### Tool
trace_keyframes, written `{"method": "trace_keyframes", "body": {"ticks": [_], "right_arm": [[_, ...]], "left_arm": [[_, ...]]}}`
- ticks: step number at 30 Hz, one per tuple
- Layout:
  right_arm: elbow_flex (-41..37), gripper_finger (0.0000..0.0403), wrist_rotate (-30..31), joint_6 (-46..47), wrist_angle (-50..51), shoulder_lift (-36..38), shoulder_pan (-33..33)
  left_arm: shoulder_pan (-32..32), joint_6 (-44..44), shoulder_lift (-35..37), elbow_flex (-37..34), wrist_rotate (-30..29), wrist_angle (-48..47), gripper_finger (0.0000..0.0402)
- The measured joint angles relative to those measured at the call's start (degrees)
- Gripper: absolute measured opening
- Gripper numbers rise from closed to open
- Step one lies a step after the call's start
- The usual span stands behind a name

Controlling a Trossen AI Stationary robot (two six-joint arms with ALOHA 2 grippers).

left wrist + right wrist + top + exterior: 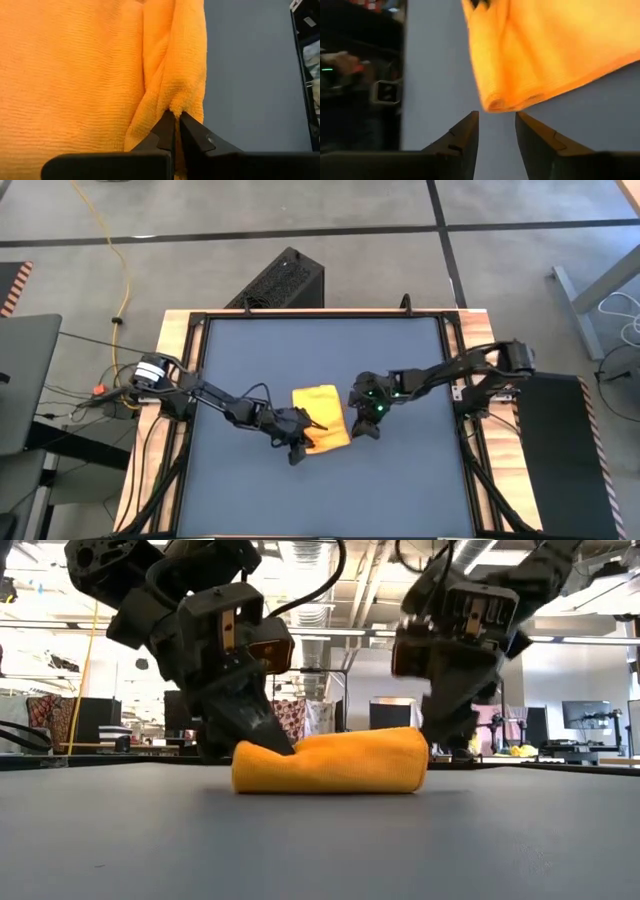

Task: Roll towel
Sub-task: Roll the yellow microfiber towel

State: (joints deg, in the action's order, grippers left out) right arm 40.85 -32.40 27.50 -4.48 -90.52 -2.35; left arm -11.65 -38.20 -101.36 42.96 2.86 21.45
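The yellow-orange towel (322,416) lies near the middle of the dark blue tabletop (400,480) as a low, partly rolled bundle (335,762), resting on its underside. My left gripper (300,442) is at the towel's near left corner and is shut on the cloth (174,117). My right gripper (366,420) stands at the towel's right end. Its fingers are open (497,117), with the towel's rolled corner (495,102) just ahead of them and untouched. My left gripper pinches a small bunched fold of the towel's edge (175,102) between its two fingertips, at the towel's near left end (262,752). The fingers slant down at it from the table's left. The towel stays on the table, slack, with creases running away from the pinch.
Bare tabletop surrounds the towel on all sides. Black frame rails and wooden borders (180,380) edge the table. A black box (280,280) stands on the floor beyond the far edge. The low view shows room clutter behind the table.
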Motion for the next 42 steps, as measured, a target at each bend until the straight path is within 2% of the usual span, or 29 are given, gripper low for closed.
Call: {"method": "trace_keyframes", "body": {"ticks": [3, 6, 9, 12, 16, 21, 31, 38, 42], "right_arm": [[-0.07, 0.0145, 6.41, -6.50, 0.10, 4.84, 1.30], [0.02, 0.0141, 11.55, -14.89, -2.68, 8.11, 5.98], [0.02, 0.0141, 18.33, -25.82, -2.83, 8.37, 11.84], [0.02, 0.0142, 25.86, -32.66, -4.44, 5.83, 16.96], [-0.01, 0.0142, 34.76, -33.66, -4.77, 1.41, 20.77], [-0.01, 0.0137, 41.94, -32.69, -6.32, -0.51, 21.35], [0.02, 0.0124, 43.01, -37.43, -9.35, -0.70, 18.76], [0.02, 0.0123, 41.76, -35.46, -13.30, -0.69, 15.70], [0.02, 0.0123, 41.17, -33.15, -14.22, -3.44, 15.37]], "left_arm": [[0.65, 0.20, 0.77, 0.00, 1.14, -1.26, 0.0000], [1.76, 0.16, 0.92, 0.00, 3.28, -1.51, 0.0000], [2.86, -0.33, 0.92, 0.00, 4.87, -1.75, 0.0000], [3.97, -0.58, 0.96, 0.00, 5.41, -2.43, 0.0000], [5.50, -1.37, 0.96, 0.00, 7.48, -2.87, 0.0000], [6.75, -1.50, 0.96, 0.00, 9.67, -3.49, 0.0000], [8.12, -1.94, 0.96, 0.00, 10.42, -5.90, 0.0000], [8.12, -1.94, 0.97, 0.00, 10.44, -6.10, 0.0000], [8.12, -1.94, 0.98, 0.00, 9.46, -6.13, 0.0000]]}}
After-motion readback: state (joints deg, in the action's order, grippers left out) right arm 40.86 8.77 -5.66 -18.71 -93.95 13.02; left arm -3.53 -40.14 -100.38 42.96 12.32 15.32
